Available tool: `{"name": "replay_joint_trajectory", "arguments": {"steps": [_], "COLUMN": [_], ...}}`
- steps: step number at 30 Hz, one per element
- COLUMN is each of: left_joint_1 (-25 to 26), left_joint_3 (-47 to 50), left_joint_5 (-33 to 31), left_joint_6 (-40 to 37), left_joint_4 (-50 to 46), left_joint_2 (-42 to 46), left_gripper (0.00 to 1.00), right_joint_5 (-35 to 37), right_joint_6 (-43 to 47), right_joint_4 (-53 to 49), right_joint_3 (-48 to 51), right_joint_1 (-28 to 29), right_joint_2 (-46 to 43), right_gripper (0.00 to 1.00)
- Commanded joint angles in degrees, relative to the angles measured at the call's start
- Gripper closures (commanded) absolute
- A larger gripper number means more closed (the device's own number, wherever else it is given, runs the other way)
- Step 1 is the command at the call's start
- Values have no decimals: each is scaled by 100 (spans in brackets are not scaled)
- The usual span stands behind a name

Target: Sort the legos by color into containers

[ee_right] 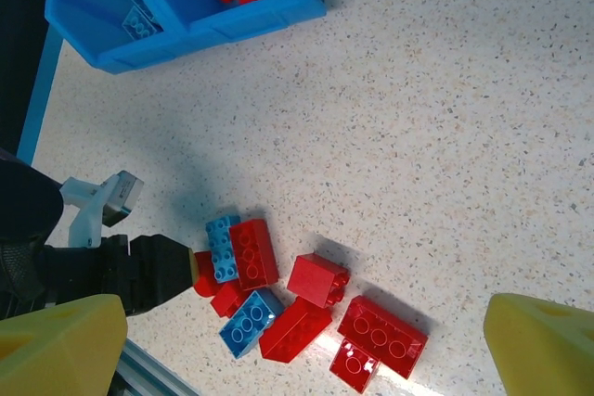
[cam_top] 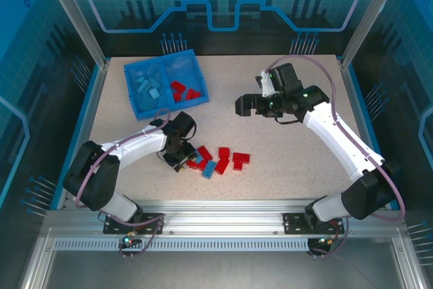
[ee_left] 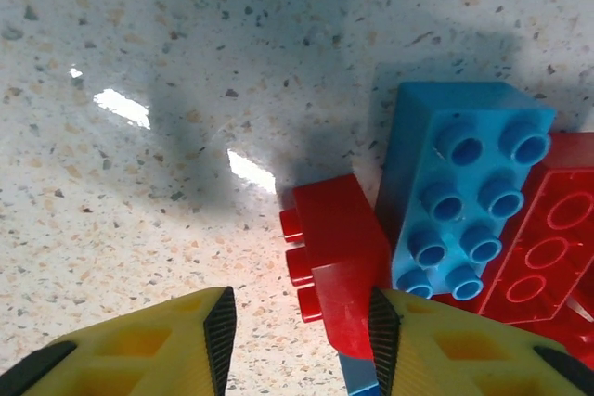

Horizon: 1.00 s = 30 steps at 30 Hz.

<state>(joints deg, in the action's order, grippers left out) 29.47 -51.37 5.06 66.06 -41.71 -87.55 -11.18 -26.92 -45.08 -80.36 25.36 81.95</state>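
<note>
Top external view: the blue tray (cam_top: 169,108) sits at the far left of the tabletop (cam_top: 291,160). Its left compartment holds light blue bricks (cam_top: 147,88); its right compartment holds red bricks (cam_top: 183,91). A loose pile of legos (cam_top: 220,160), mostly red with two blue ones among them, lies near the front edge. The left gripper (cam_top: 177,160) is down at the left end of that pile. The right gripper (cam_top: 245,106) hangs over bare tabletop, well apart from pile and tray, with nothing in it.

Left wrist view: the left gripper (ee_left: 297,340) has its jaws partly apart around a red brick (ee_left: 339,248). The brick touches the pad on the view's right; a gap remains at the other pad. Just beside it lies a blue eight-stud brick (ee_left: 464,192), then a flat red brick (ee_left: 548,257).

Right wrist view: the yellow fingertips (ee_right: 65,340) of the right gripper (ee_right: 297,345) stand wide apart and empty, high above the pile (ee_right: 278,294). The tray (ee_right: 213,30) is at the upper left, red and light blue bricks in separate compartments.
</note>
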Motion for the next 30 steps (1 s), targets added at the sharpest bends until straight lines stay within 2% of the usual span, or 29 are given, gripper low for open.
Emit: {"name": "replay_joint_trajectory", "arguments": {"steps": [1, 6, 12, 15, 23, 30], "left_joint_1": [31, 16, 30, 31, 31, 32], "left_joint_3": [195, 379, 406, 322, 259, 376], "left_joint_5": [152, 121, 42, -82, -126, -139], "left_joint_6": [-36, -159, -131, -116, -164, -199], "left_joint_4": [-186, -254, 271, 399, 428, 252], "left_joint_2": [-39, 5, 3, -46, -209, -394], "left_gripper": [56, 56, 42, 40, 40, 50], "right_joint_5": [-122, -138, -117, -96, -36, -57], "right_joint_6": [40, 70, 89, 97, 144, 139], "right_joint_4": [-159, -178, -205, -212, -265, -256], "right_joint_3": [-146, -135, -104, -85, -85, -121], "right_joint_1": [-67, -67, -68, -67, -76, -93], "right_joint_2": [57, 67, 36, -1, -30, 31], "right_gripper": [0, 0, 0, 0, 0, 0]}}
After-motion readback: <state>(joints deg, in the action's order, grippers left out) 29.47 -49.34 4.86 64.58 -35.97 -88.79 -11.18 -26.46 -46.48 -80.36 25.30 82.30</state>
